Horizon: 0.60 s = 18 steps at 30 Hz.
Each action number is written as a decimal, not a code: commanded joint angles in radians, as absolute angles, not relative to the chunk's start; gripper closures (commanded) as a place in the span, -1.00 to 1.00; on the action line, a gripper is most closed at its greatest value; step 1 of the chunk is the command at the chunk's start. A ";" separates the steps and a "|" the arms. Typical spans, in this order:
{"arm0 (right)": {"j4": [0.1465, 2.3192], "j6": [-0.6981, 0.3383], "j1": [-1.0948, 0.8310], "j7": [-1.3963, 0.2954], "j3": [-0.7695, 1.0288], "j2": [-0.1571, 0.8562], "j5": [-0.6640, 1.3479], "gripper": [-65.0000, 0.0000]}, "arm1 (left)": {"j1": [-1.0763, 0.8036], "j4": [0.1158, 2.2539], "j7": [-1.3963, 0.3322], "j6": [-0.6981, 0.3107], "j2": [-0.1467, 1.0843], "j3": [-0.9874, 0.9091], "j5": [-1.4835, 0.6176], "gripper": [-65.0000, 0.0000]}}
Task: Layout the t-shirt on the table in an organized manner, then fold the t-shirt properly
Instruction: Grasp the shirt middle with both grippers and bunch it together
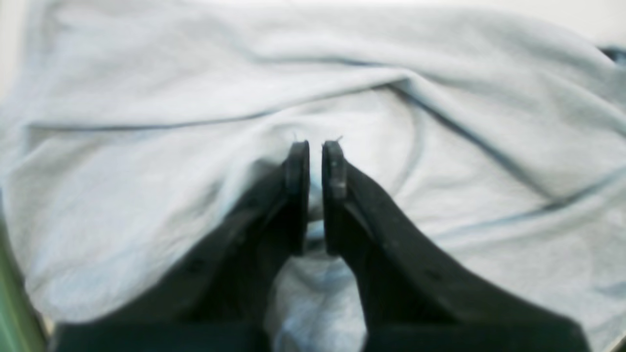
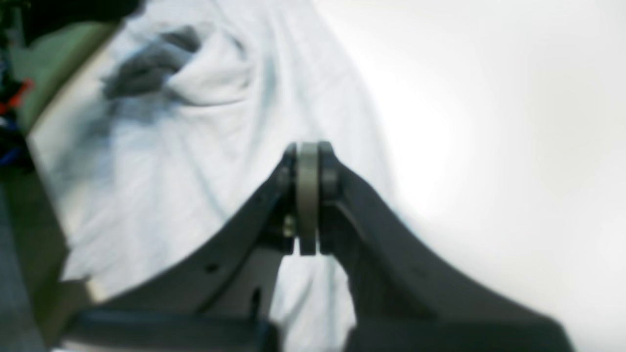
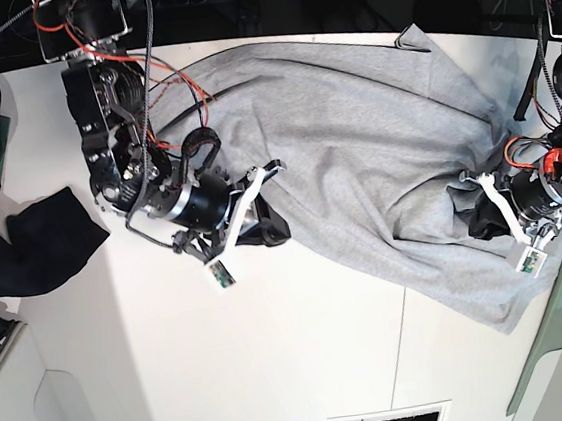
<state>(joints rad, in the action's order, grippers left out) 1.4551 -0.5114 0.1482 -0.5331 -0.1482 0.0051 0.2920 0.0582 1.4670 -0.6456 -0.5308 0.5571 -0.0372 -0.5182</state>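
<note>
Rumpled grey t-shirt (image 3: 353, 132) diagonally across the table (image 3: 228, 377)

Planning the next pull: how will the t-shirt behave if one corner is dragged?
The t-shirt lies in soft creases, so it is probably floppy and would stretch and bunch rather than slide whole. It looks light. Part hangs past the table edge, so it may slip off.

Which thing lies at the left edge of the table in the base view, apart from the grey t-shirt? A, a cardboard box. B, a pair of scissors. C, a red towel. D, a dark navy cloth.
D: a dark navy cloth lies over the left edge of the white table, separate from the grey t-shirt.
</note>
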 commanded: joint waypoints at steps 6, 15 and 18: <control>1.118 -0.513 0.444 -0.454 -0.232 -0.067 0.212 1.00 | 0.063 1.393 -0.641 -0.514 0.534 -0.045 -0.543 0.83; 0.654 -0.504 0.626 -0.296 -0.474 -0.149 0.002 1.00 | -0.093 1.384 -0.661 -0.575 0.405 -0.043 -0.569 0.83; 0.643 -0.481 0.617 -0.288 -0.498 -0.131 -0.055 1.00 | -0.098 1.382 -0.654 -0.556 0.393 -0.043 -0.550 0.83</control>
